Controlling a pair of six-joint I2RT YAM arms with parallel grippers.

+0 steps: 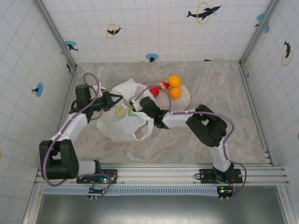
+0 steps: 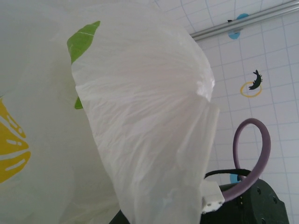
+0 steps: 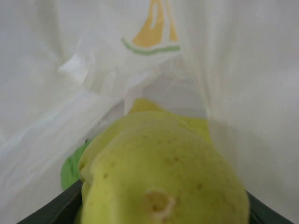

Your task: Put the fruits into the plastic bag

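Marble counter (image 1: 196,140), tiled walls: left jaws pinched shut on plastic bag (image 1: 117,125) at centre-left, right jaws gripping a pear (image 3: 163,172) inside its mouth; two oranges (image 1: 174,80) and red fruit (image 1: 154,91) on plate (image 1: 187,99), not yet bagged.

Robot test cell in a lab. A marble-patterned surface (image 1: 187,144) is boxed in at 9, 12 and 3 o'clock by white gridded walls (image 1: 154,28) with dolphin stickers (image 1: 203,11). A left arm (image 1: 70,133) and a right arm (image 1: 212,130) are bolted to a metal rail (image 1: 159,175) at 6 o'clock.
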